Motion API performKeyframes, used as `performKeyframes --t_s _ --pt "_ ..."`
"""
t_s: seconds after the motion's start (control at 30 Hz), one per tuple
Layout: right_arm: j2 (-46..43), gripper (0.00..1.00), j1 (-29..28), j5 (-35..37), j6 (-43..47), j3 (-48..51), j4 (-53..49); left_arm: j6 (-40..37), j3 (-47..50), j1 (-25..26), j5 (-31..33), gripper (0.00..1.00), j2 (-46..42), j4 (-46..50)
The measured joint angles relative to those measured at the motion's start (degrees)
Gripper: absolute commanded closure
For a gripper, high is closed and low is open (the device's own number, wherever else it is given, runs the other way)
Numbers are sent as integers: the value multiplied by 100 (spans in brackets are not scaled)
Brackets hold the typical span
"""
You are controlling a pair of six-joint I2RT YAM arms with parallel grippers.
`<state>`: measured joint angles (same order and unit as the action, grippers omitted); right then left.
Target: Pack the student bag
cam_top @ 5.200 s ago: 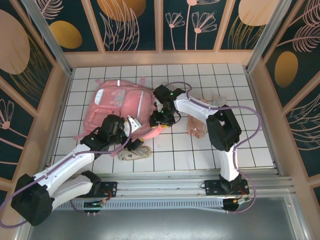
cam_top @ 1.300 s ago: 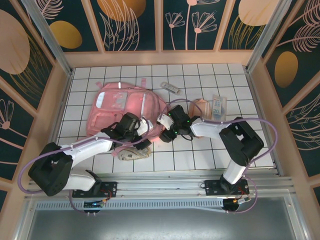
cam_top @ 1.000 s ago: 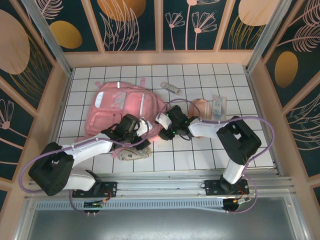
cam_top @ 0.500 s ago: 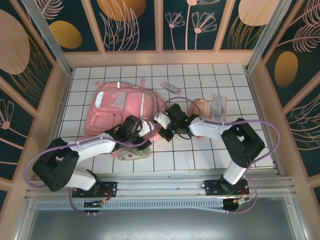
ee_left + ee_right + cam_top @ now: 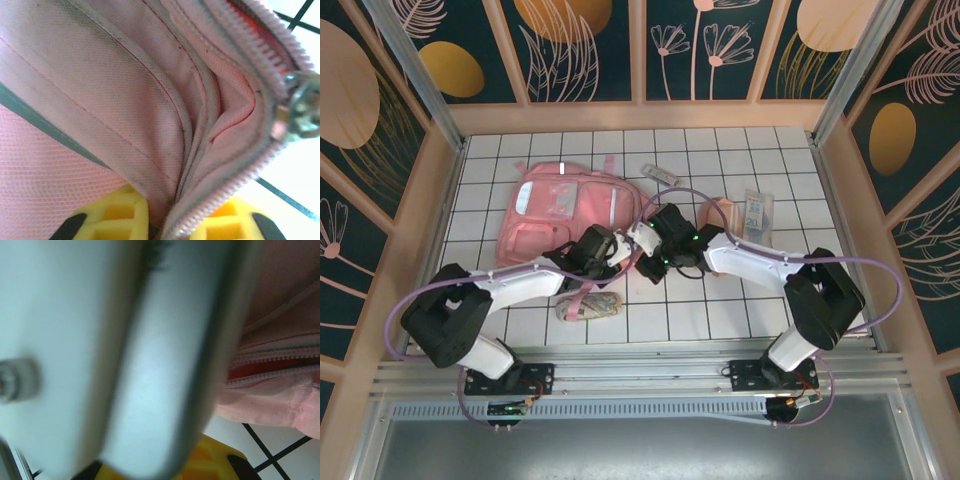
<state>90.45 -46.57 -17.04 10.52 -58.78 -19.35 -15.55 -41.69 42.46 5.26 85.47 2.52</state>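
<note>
Top external first: what's changing around the bag [image 5: 565,215]? — K.

Seeing the left gripper [image 5: 623,255] now sitting at the bag's right edge, having slid over from further left a second ago. Its jaws were standing wide apart then; now they're closing down. — M.

Closing on what? — K.

Left wrist is showing it: both yellow pads [image 5: 112,222] are pinching the zip edge [image 5: 235,175], with fabric running up between them. So it's clamping on the bag. The zip pull [image 5: 300,107] is hanging just right of the pinch. — M.

And the right gripper [image 5: 650,260]? — K.

Also coming together over the last second, sitting just beside the left one at the same edge. Right wrist is getting blocked by a blurred white shape [image 5: 125,355], with one yellow pad [image 5: 212,460] peeking out under it. Can't tell whether it's pinching anything. — M.

Where's the bag lying? — K.

Flat on the tiles [image 5: 720,300], back-left area, staying roughly where it was, pockets facing up. The zip is looking parted: red lining [image 5: 272,371] is showing between the teeth. — M.

What's that meaning for the task? — K.

I'm reading it as the opening step: one side is now getting held, so the mouth is probably about to be pulled wide. Packing isn't starting yet. A packet [image 5: 756,212] and a slim white item [image 5: 661,176] are still lying out on the tiles, well apart from the grippers. — M.
</note>
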Motion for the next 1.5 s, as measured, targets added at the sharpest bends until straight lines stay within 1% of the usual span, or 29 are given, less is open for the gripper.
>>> performKeyframes --t_s 0.17,0.3,0.43,0.53,0.6,0.67,0.8,0.93,1.0,1.03,1.1,1.17,1.2,1.27,1.37,1.43,1.5 --pt "-20 100 258 -144 114 -348 -238 -160 26 0 -31 100 -761 579" --pt "22 100 577 -258 229 -732 -586 -243 136 0 -192 100 -1486 1091" --pt "402 100 1014 -461 422 -1244 -962 -293 205 -2 -170 100 -2179 1526" --pt "734 100 1351 -697 535 -1427 -962 -378 179 -55 -76 100 -2684 1919" --pt "1038 100 1613 -758 568 -1580 -951 -450 39 -96 -42 100 -2953 2367" --pt "1351 100 1746 -822 590 -1766 -898 -529 -291 -122 -70 100 -3021 2806" --pt "1727 100 1740 -841 612 -2157 -852 -717 -1167 -131 -136 100 -2966 3580" --pt "1762 100 1792 -702 612 -2562 -785 -782 -1718 -146 -227 100 -2999 4166" --pt "1768 100 1915 -686 610 -2717 -717 -782 -1838 -149 -275 100 -3086 4367" --pt "1744 100 1963 -688 610 -2745 -675 -785 -1849 -149 -275 98 -3145 4406" --pt "1639 100 1967 -710 581 -2750 -691 -828 -1829 -146 -221 50 -3292 4463" --pt "1502 100 1821 -715 509 -2826 -835 -822 -1775 -142 -153 27 -3438 4380" --pt "1427 100 1690 -715 450 -2927 -940 -820 -1775 -142 -153 2 -3495 4266" --pt "1279 100 1373 -743 345 -3206 -1130 -798 -1827 -142 -164 1 -3521 3963" --pt "990 100 920 -863 144 -3528 -1207 -706 -2061 -142 -208 1 -3324 3477" --pt "769 100 787 -914 2 -3528 -1235 -682 -2155 -142 -273 1 -3189 3206" --pt "616 67 839 -944 -240 -3416 -1239 -664 -2181 -142 -358 1 -3071 3018"
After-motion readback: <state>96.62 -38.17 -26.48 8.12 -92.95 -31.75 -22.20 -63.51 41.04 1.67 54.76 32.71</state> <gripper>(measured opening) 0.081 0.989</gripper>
